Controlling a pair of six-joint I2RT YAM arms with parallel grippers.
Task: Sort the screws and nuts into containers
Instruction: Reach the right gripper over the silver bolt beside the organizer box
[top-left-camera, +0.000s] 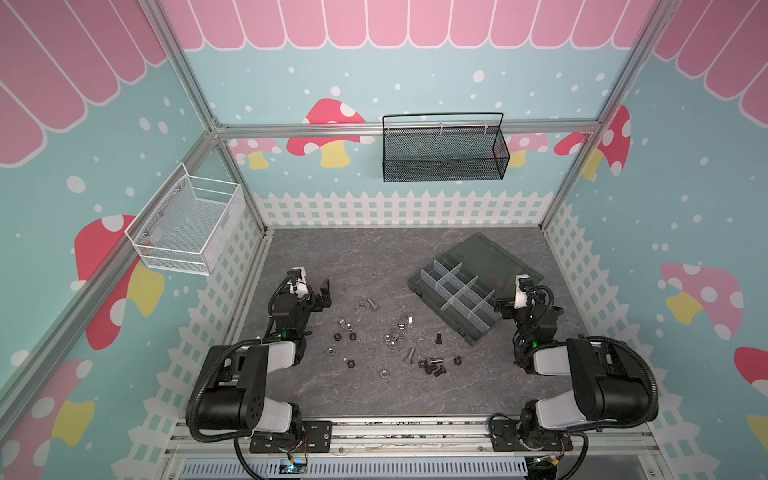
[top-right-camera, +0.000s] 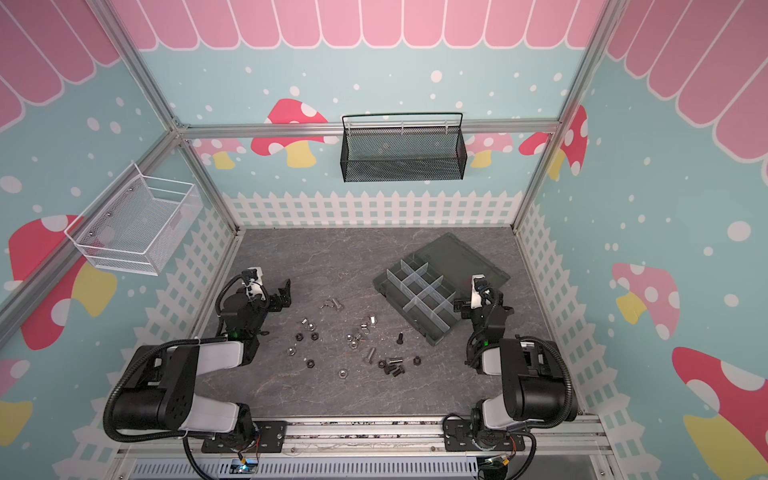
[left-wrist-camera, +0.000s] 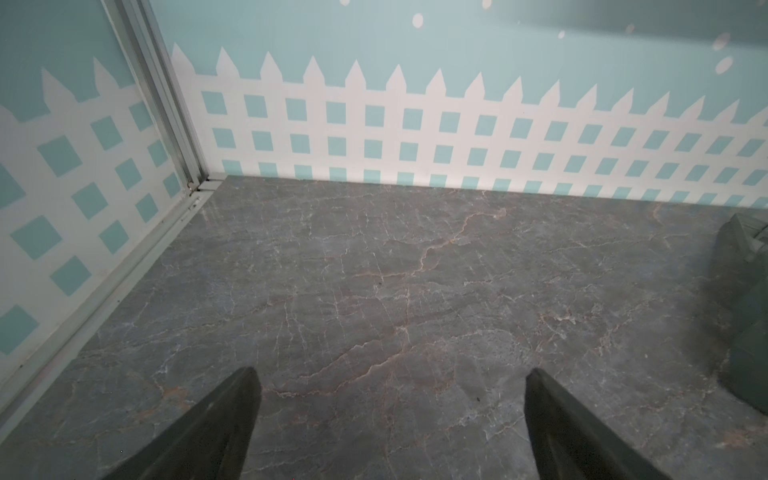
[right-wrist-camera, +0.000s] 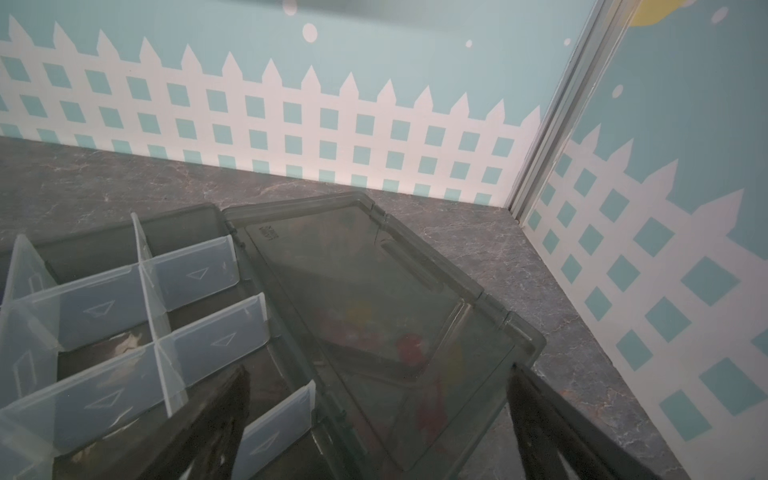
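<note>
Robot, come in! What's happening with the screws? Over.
Left gripper open, empty. Right gripper open, at organizer box. Screws and nuts loose on table. Nothing blocking.

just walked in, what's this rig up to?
Sorting hasn't started. The screws and nuts lie loose on the table between the two arms. The organizer box sits open at the right, lid laid flat, compartments apparently empty. Both tools are open and hold nothing: left tool over bare table, right tool over the box's hinge side.
</note>
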